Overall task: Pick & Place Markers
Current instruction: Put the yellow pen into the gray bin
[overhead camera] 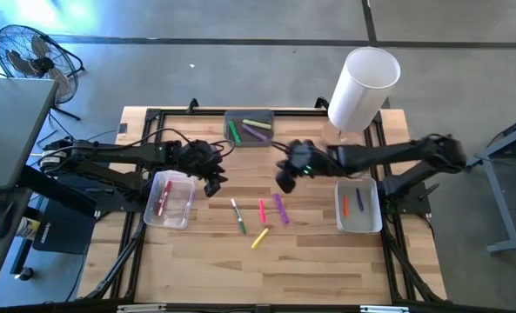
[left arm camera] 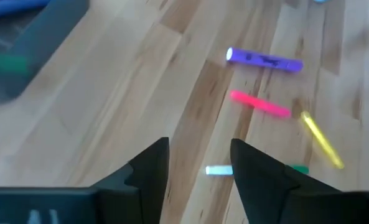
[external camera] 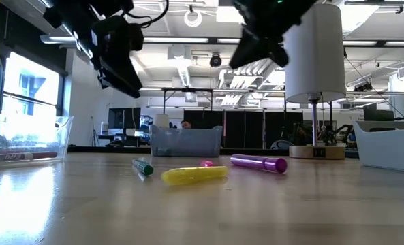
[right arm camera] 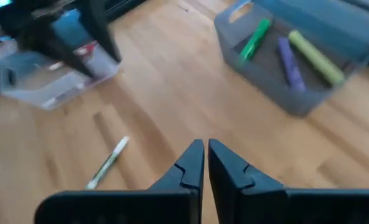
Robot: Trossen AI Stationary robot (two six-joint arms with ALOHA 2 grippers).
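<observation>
- Three bins show in the high view. The grey bin (overhead camera: 248,130) at the table's far edge is the landmark; it holds a green marker (overhead camera: 234,132), a purple marker (overhead camera: 256,134) and a yellow-green marker (overhead camera: 258,123). The clear left bin (overhead camera: 172,199), nearer than the grey bin and to its left, holds red markers (overhead camera: 164,196). The clear right bin (overhead camera: 359,206), nearer and to the grey bin's right, holds an orange marker (overhead camera: 345,206) and a purple one (overhead camera: 358,199).
- Four loose markers lie on the wood nearer than the grey bin: a green-capped white marker (overhead camera: 237,215), a pink marker (overhead camera: 262,209), a purple loose marker (overhead camera: 280,208) and a yellow marker (overhead camera: 259,238).
- The left gripper (overhead camera: 212,178) hovers between the grey bin and the left bin; the right gripper (overhead camera: 285,178) hovers just right of the grey bin's near corner. A white cylinder (overhead camera: 363,89) stands to the grey bin's right.
- Low view: the grey bin (external camera: 186,141) sits behind the yellow marker (external camera: 194,175), the purple loose marker (external camera: 259,162) and the green-capped marker (external camera: 142,167). Both grippers hang above the table, touching nothing.
- Left wrist view: the left gripper (left arm camera: 199,163) has its fingers spread apart and empty, above the loose markers.
- Right wrist view: the right gripper (right arm camera: 206,163) has its fingers pressed nearly together, holding nothing; the grey bin (right arm camera: 294,62) with its three markers lies beyond.
</observation>
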